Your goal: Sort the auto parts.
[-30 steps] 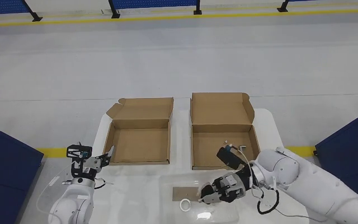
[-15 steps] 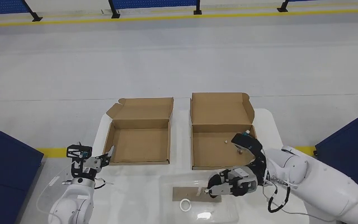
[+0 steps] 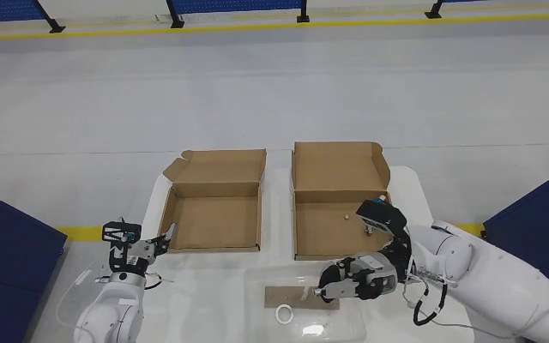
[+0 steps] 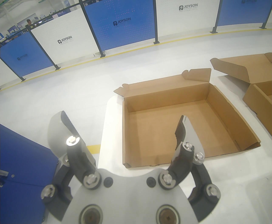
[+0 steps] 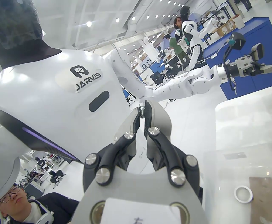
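Top view, surface: I see a white worktop (image 3: 214,274) with rounded corners on a pale grey floor (image 3: 257,86). A yellow floor line (image 3: 257,26) and blue partition panels (image 3: 232,4) run along the far side.
Top view, boxes: two open brown cardboard boxes sit side by side. The left box (image 3: 214,225) has a bare floor, and the right box (image 3: 326,231) holds a small pale part (image 3: 346,216).
Top view, tray: a clear plastic tray (image 3: 339,321) at the near edge holds a flat brown cardboard piece (image 3: 279,296) and a white ring (image 3: 284,315).
Top view, hands: my right hand (image 3: 322,294) sits over the tray, just beside the cardboard piece. My left hand (image 3: 163,240) is at the worktop's left edge, near the left box's corner.
Left wrist view, left hand: its fingers are spread wide with nothing between them, and the left box lies ahead.
Left wrist view, room: the partition panels stand on black posts (image 4: 91,31).
Right wrist view, right hand: its fingertips are pinched on a small threaded metal screw (image 5: 142,109), held above the worktop. The white ring lies well apart from it.
Right wrist view, room: I see a large hall with ceiling lights (image 5: 116,20) and another white robot (image 5: 191,42) farther back.
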Tool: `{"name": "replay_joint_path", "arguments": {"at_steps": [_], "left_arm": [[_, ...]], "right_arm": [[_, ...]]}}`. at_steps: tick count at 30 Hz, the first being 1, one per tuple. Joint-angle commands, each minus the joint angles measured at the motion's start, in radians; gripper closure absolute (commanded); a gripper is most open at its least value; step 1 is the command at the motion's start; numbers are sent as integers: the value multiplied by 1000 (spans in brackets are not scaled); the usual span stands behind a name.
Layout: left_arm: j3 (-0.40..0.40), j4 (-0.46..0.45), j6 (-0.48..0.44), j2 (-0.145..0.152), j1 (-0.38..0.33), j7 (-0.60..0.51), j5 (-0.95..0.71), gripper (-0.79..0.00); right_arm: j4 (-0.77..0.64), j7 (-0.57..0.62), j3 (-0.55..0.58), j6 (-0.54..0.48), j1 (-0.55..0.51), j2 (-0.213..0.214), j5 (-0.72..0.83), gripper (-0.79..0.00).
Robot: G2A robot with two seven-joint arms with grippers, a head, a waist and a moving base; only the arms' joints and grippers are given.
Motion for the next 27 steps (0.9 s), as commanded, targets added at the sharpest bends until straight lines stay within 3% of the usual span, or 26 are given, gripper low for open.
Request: {"name": "replay_joint_path", "arguments": {"at_steps": [1,18,27], "left_arm": [[0,0,0,0,0,0,0,-785],[0,0,0,0,0,0,0,-785],[0,0,0,0,0,0,0,-785]], "right_arm": [[-5,-13,3,4,-3,-1,4,0],[-171,0,154,0,-75,-29,292,0],[-173,0,156,0,-76,-31,297,0]]}}
